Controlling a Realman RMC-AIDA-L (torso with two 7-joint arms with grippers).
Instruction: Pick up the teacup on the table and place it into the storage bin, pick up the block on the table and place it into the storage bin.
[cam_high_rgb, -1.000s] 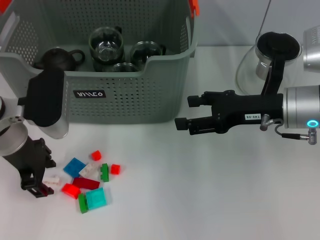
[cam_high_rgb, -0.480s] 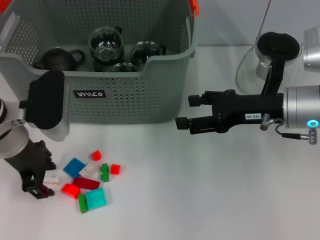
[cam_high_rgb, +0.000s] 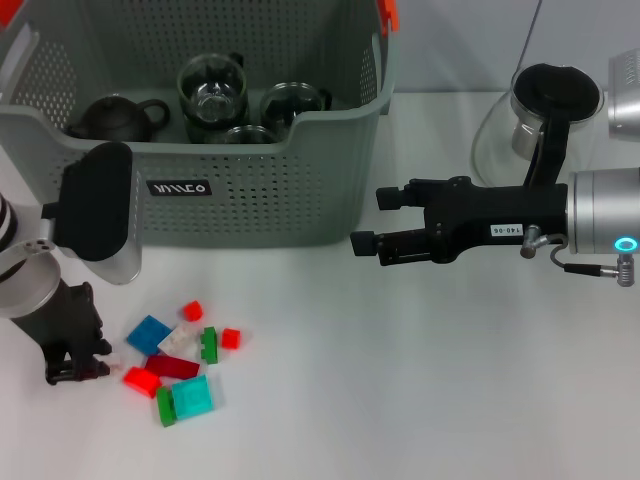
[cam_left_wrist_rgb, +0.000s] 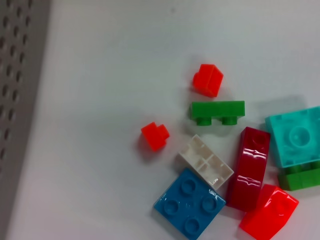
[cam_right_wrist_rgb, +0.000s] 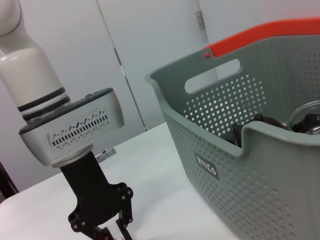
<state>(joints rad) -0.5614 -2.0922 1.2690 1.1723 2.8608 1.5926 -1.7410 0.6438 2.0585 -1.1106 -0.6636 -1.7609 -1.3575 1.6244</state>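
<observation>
Head view: left gripper (cam_high_rgb: 72, 372) low at the edge of the loose plastic brick pile (cam_high_rgb: 178, 355) on the white tabletop (cam_high_rgb: 400, 380), fingers can't tell. Right gripper (cam_high_rgb: 365, 222) spread, empty, beside the grey-green perforated storage bin (cam_high_rgb: 250, 200); glass teacups (cam_high_rgb: 212, 92) already inside. Risk: tight cluster, so a pinch may scatter neighbours. Plain pale wall behind.

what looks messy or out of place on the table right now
Only the small plastic building blocks: they lie in a loose jumble on the white table in front of the grey-green perforated storage bin, some tipped on their sides. The left gripper sits beside them.
</observation>
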